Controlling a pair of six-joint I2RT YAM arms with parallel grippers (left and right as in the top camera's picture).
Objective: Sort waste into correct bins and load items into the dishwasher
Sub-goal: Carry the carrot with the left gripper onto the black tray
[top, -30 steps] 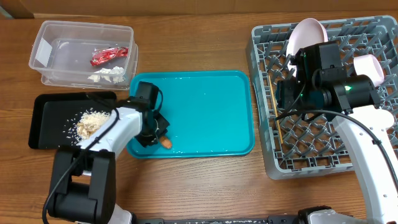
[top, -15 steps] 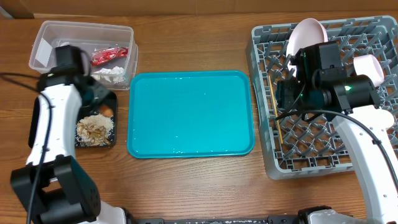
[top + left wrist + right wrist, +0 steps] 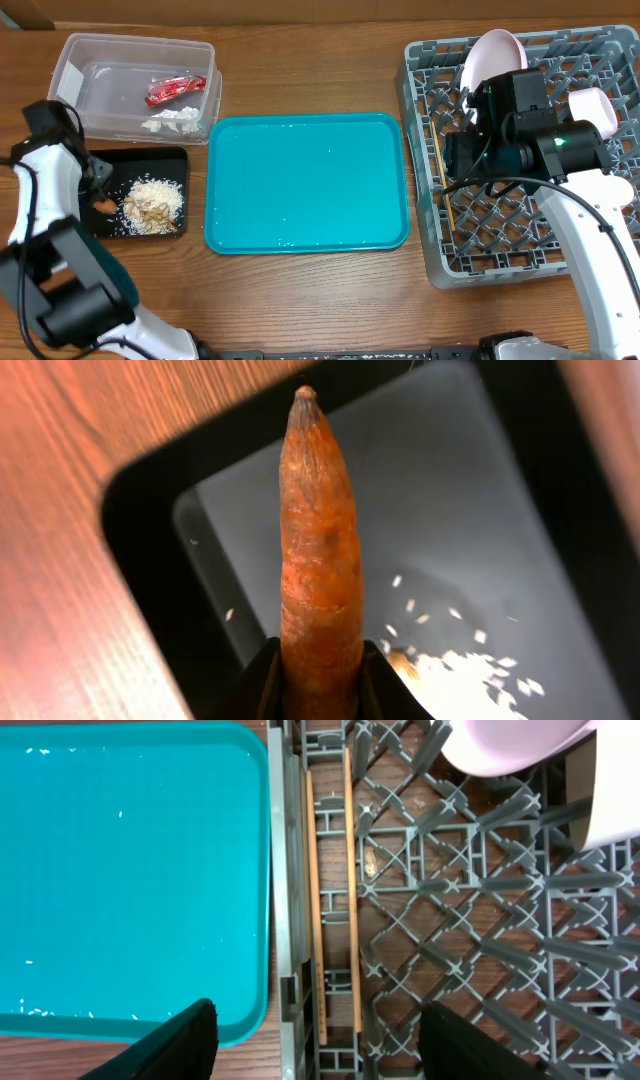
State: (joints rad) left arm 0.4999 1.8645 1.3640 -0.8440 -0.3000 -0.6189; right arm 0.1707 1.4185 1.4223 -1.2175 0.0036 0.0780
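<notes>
The small orange carrot point(image 3: 318, 540) is pinched at its thick end by the left end effector point(image 3: 320, 685). Its tip points out over the left end of the shallow black rectangular tray point(image 3: 140, 550), and beige crumbly food scraps point(image 3: 152, 205) lie further right. For a clean drop, I judge it should sit well inside the rim, go low, then be released without sideways drift, or it may roll onto the wooden bench point(image 3: 60, 510). The right end effector point(image 3: 318, 1045) hangs spread and empty over the grey plastic dish rack point(image 3: 450, 940).
</notes>
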